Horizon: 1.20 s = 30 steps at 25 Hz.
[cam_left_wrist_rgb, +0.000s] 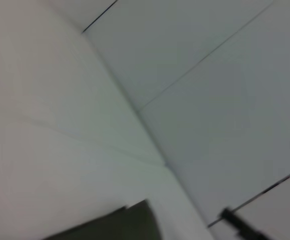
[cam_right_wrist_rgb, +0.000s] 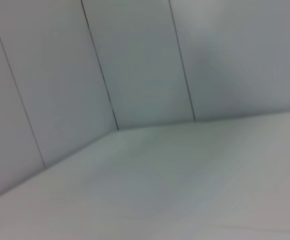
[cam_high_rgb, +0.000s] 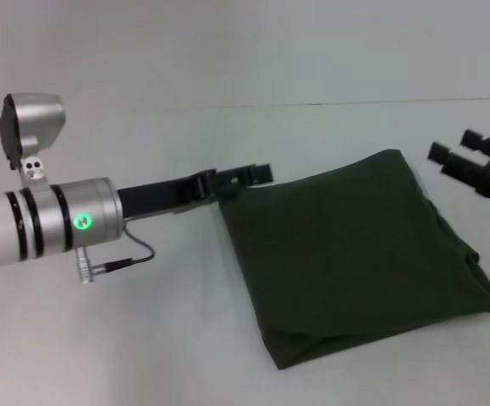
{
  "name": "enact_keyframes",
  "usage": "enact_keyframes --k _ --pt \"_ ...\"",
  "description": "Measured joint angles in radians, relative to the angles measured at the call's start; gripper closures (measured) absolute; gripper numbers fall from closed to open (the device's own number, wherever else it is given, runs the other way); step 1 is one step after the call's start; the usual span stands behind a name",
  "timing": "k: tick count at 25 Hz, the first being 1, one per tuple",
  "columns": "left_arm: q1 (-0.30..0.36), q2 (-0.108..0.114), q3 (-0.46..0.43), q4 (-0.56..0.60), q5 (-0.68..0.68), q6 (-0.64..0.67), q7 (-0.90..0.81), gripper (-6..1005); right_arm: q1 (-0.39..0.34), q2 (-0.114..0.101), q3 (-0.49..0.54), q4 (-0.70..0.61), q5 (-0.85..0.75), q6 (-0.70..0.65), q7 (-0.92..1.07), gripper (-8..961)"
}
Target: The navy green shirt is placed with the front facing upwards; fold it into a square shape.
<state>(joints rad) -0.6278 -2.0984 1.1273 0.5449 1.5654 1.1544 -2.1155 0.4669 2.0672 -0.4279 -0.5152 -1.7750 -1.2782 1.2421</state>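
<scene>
Head view, near to far. The navy green shirt [cam_high_rgb: 355, 262] lies on the white surface [cam_high_rgb: 143, 338] as a folded, roughly square packet with plain green cloth uppermost; no lettering or collar shows. Its nearest corner points toward the robot body, and its layered edge runs along the side toward the right arm.

The left end effector [cam_high_rgb: 243, 178] reaches in flat and low, its tip touching or just overlapping the shirt's far corner on the left-arm side; whether its fingers clamp the cloth, or touch it at all, cannot be told. The left wrist view shows only a dark corner of the shirt [cam_left_wrist_rgb: 119, 225].

The right end effector [cam_high_rgb: 465, 156] hovers beyond the shirt's far right-arm side, apart from it, fingers spread.

Judgement: the fold appears nearly complete. The left arm is nearer, so any remaining squaring falls to it.
</scene>
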Motion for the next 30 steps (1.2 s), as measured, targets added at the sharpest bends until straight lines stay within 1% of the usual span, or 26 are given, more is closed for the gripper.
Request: enact_keyframes --k 1,3,5,9,13,14,22,30 --pt "-0.01 0.011 -0.038 0.014 0.109 0.016 -0.105 61 -0.009 -0.003 0.0 -0.006 0.017 -0.018 0.001 161" --pt "-0.019 0.017 -0.061 0.03 0.214 0.031 -0.197 61 -0.021 -0.009 0.001 -0.01 0.031 -0.032 0.005 161" --pt "-0.031 0.022 -0.076 0.055 0.329 0.056 -0.308 61 -0.025 -0.01 0.001 -0.01 0.035 -0.036 0.005 161" --pt "-0.06 0.027 -0.078 0.073 0.457 0.091 -0.412 61 -0.028 -0.001 0.001 -0.01 0.035 -0.034 -0.006 161" --pt "-0.077 0.027 -0.077 0.066 0.485 0.089 -0.425 61 -0.028 0.004 -0.006 -0.01 0.032 -0.033 -0.01 161" --pt "-0.088 0.019 -0.077 0.059 0.49 0.077 -0.429 61 -0.028 0.005 -0.007 -0.01 0.031 -0.033 -0.01 161" --pt "-0.129 0.006 -0.076 -0.011 0.493 0.026 -0.432 61 -0.031 0.005 -0.006 -0.01 0.031 -0.036 -0.01 161" --pt "-0.139 -0.017 -0.07 -0.035 0.494 -0.034 -0.434 62 -0.033 0.005 -0.007 -0.011 0.031 -0.046 -0.007 161"
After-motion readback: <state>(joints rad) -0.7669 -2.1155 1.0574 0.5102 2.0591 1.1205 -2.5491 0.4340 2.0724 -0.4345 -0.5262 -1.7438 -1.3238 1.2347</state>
